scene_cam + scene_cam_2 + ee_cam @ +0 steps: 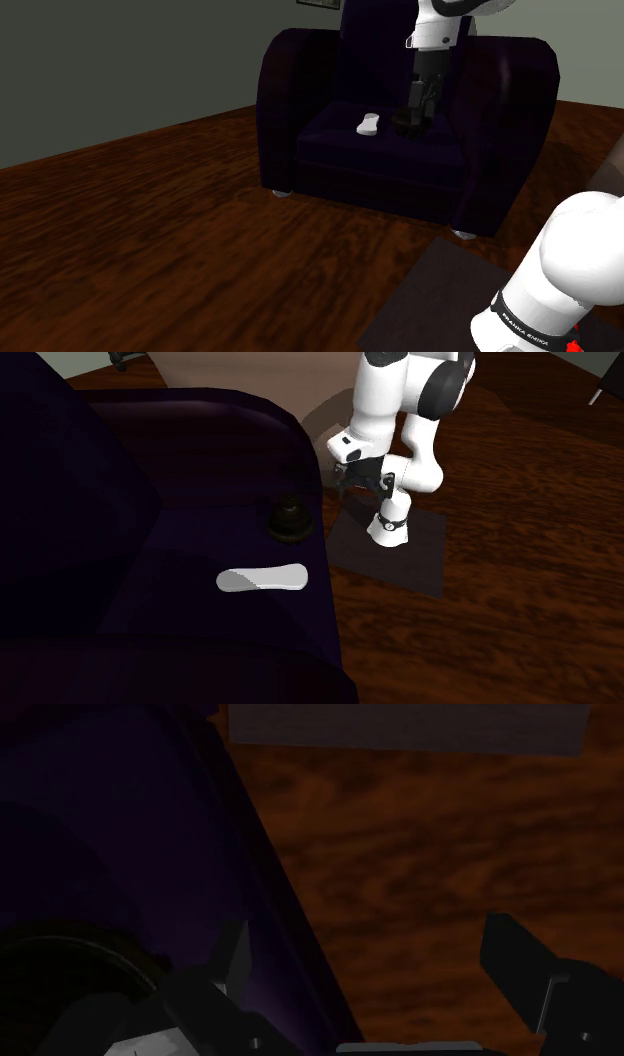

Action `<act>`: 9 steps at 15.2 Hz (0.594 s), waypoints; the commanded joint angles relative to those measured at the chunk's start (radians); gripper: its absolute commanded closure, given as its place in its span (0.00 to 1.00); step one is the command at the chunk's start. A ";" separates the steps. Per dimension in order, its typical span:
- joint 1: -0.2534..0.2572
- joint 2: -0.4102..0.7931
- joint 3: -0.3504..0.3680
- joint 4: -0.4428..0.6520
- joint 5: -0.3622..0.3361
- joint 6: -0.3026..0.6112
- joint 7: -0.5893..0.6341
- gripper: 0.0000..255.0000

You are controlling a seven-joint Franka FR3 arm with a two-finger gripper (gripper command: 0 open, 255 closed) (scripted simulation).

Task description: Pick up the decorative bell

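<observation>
Decorative bell [289, 520], dark and knob-topped, stands upright on the deep-purple upholstered armchair [290, 100], near the seat's front edge. The black two-finger gripper [368, 942] hangs just above with its fingers spread ready (bell beside them, not between); it probably needs recentring before closing.

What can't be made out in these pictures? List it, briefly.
1. Decorative bell: in the second exterior view it is dark against the dark armchair, so its details are lost.
2. Claw and bell: in the shoulder view both are black and overlap, so I cannot tell whether they are touching or apart.
3. White object on the seat: drawn plain, so what it is stays unclear.
4. Wall picture: cut off by the shoulder view's top edge.
</observation>
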 commanded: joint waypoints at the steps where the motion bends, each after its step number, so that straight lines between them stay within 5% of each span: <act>1: -0.007 0.052 -0.025 0.059 -0.005 0.001 -0.029 0.00; 9: -0.043 0.288 -0.143 0.361 0.010 -0.033 -0.177 0.00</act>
